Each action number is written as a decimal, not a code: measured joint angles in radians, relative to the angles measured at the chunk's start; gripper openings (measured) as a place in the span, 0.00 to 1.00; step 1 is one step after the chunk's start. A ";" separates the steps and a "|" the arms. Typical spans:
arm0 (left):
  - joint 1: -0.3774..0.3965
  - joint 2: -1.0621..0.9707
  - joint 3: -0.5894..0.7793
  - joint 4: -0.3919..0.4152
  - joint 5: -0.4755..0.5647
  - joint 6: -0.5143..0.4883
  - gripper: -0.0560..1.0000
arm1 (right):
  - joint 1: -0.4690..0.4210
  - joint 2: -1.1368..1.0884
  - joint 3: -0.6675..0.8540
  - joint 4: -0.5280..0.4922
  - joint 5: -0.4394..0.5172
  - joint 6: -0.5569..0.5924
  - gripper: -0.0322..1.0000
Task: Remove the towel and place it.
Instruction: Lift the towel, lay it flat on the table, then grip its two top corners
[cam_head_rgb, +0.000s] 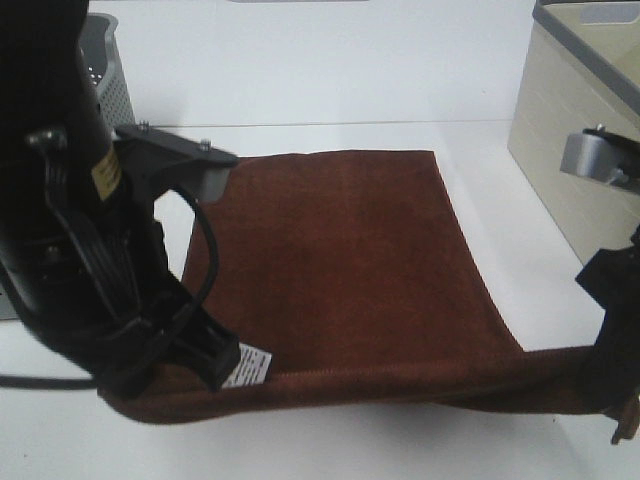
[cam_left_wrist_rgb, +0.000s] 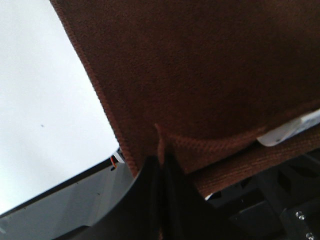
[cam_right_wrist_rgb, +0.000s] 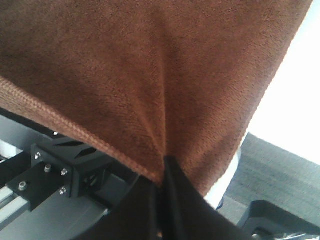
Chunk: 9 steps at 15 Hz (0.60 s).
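Observation:
The towel (cam_head_rgb: 345, 260) is a large dark-brown plush cloth, its far part lying on the white table while its near hem is lifted and stretched between both arms. A small white tag (cam_head_rgb: 248, 368) shows by the near left corner. My left gripper (cam_head_rgb: 205, 365) is shut on that left corner; in the left wrist view its fingers (cam_left_wrist_rgb: 162, 180) pinch a fold of the towel (cam_left_wrist_rgb: 200, 65). At the right edge, my right gripper (cam_head_rgb: 612, 395) is shut on the other near corner. The right wrist view shows the pinch (cam_right_wrist_rgb: 162, 172) with the towel (cam_right_wrist_rgb: 140, 70) fanning out from it.
A grey perforated basket (cam_head_rgb: 110, 85) stands at the back left, partly behind the left arm. A beige bin (cam_head_rgb: 570, 140) with a grey rim stands at the right. The white table (cam_head_rgb: 330, 70) runs behind the towel.

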 joint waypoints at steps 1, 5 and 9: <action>-0.017 0.000 0.033 -0.023 -0.001 -0.005 0.05 | 0.000 -0.005 0.027 0.009 0.000 0.000 0.03; -0.046 0.000 0.094 -0.072 -0.006 -0.049 0.05 | 0.000 -0.006 0.102 0.037 0.000 0.000 0.03; -0.046 0.000 0.097 -0.062 0.004 -0.092 0.20 | 0.000 -0.014 0.108 0.034 0.000 0.000 0.23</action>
